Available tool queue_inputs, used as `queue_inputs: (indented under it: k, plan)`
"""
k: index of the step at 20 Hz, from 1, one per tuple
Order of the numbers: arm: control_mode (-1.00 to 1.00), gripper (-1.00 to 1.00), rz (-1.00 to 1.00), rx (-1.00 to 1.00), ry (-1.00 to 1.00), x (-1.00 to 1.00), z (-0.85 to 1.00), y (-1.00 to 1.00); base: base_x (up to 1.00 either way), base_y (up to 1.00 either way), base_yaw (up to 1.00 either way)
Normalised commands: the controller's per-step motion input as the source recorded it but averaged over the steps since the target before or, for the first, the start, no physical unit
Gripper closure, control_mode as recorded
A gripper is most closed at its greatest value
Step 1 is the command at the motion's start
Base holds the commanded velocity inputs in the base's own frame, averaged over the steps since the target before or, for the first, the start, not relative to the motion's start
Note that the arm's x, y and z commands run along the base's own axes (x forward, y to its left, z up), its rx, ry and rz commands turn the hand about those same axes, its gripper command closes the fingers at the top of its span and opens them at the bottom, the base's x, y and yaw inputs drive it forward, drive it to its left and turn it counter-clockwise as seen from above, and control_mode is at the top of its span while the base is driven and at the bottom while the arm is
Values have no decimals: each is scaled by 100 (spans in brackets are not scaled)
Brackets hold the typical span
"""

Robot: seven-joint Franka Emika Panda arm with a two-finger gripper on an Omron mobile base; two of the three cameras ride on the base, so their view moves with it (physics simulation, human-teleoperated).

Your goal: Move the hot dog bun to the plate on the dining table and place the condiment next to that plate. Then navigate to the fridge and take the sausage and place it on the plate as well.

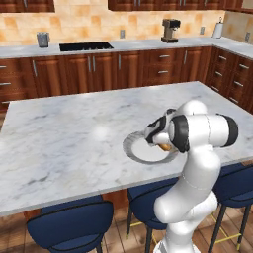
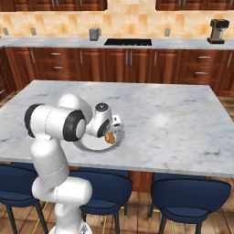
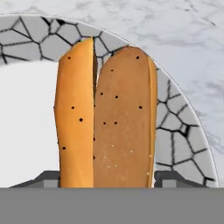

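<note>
I have the end effector [image 3: 106, 179] low over the plate [image 1: 136, 150], near the front edge of the dining table [image 1: 74, 133]. In the hand view the hot dog bun [image 3: 105, 118] sits between the two dark fingertips [image 3: 168, 178], one at each side of its lower end, so the jaws stand at about the bun's width and look to be gripping it. The bun is orange-brown, split lengthwise into two halves, speckled with dark dots, and runs away from the camera over the plate's white centre toward its grey cracked-stone rim.

From the left base view the bun shows as a small orange patch under the dark wrist, over the right part of the plate. From the right base view it peeks out over the right part of the plate, near its rim. I cannot tell whether the bun touches the plate.

Dark blue stools [image 1: 71, 225] stand along the near side of the tabletop. At the far wall, a coffee machine [image 1: 170, 30] stands on the wooden-cabinet counter [image 1: 138, 45].
</note>
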Motion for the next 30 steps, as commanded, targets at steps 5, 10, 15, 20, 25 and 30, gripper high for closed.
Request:
queue_inputs:
  k: [5,10,15,20,25,30]
  plan:
    - [-100,-100,0,-7,5,10,46,3,0,0,0]
    - [-100,-100,0,-1,6,-53,91,0,0,0,0]
    - [-100,-100,-1,10,18,-94,100,5,0,0,0]
    - [-100,-100,-5,5,19,-90,100,21,0,0,0]
    - [-100,-100,-3,0,10,-99,49,19,0,0,0]
    - [100,-100,0,0,0,-40,6,10,-60,33,0]
